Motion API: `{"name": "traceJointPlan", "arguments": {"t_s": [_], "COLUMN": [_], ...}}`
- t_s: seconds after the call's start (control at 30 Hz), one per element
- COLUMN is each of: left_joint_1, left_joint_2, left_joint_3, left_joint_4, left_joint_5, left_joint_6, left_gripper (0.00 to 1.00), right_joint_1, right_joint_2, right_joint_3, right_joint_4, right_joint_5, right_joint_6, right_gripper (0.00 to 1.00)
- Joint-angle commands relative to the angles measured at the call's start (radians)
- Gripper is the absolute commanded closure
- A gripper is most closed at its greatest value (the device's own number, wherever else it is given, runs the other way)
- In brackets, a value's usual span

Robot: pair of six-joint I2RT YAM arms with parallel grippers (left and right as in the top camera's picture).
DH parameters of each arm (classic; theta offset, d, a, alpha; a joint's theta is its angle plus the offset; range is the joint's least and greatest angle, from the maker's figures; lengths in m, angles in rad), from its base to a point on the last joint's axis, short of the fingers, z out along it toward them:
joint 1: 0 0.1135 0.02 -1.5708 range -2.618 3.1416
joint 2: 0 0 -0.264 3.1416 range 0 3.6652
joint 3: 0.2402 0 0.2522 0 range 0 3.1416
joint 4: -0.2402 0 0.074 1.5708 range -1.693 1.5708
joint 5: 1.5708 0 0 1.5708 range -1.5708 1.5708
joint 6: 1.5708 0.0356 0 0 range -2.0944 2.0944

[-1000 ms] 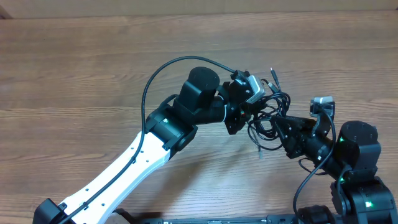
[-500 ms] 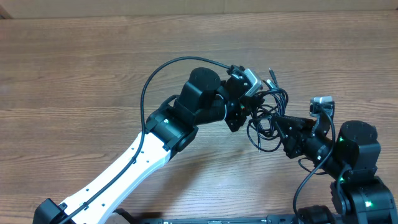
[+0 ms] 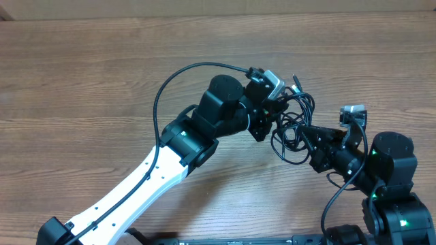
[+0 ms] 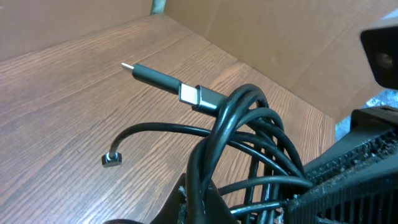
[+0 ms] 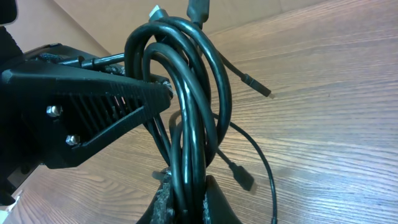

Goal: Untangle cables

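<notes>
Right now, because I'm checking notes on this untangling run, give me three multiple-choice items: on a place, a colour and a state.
1. Where are the cables? A) at the far left B) inside a box C) between the left arm and the right arm
2. What colour are the cables? A) black B) white C) red
3. How do the right arm's jaws stand? A) wide open B) shut on the cables C) out of view
Key: 1 C, the overhead view shows them between both arms; 2 A, every strand is black; 3 B, the right wrist view shows strands pinched between them.
</notes>
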Motion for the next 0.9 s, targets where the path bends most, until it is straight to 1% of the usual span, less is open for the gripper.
{"name": "traceJointPlan", "arguments": {"t_s": [0.0,0.17,0.53,0.8,0.87], "left_joint_1": [0.014,0.014,0.014,0.014,0.014], "left_joint_2": [-0.025,-0.025,-0.025,-0.025,-0.025], "left_joint_3": [0.015,0.015,0.015,0.015,0.015], "left_joint_4": [0.019,0.019,0.020,0.019,0.019], "left_joint_5": [-0.085,-0.095,-0.192,-0.209,-0.223], "left_joint_6": [-0.051,-0.068,-0.197,-0.209,-0.241], "left_gripper": [0.96,0.96,0.96,0.96,0.96], "right_joint_1": [-0.002,-0.002,-0.002,-0.002,-0.002], "right_joint_2": [-0.007,-0.007,-0.007,-0.007,-0.007], "right_joint_3": [0.024,0.024,0.024,0.024,0.024], "right_joint_4": [-0.008,-0.010,-0.015,-0.011,-0.015], "right_joint_5": [0.007,0.007,0.007,0.007,0.007], "right_joint_6": [-0.004,-0.005,-0.005,-0.005,-0.005], "right_gripper": [0.96,0.96,0.96,0.96,0.96]}}
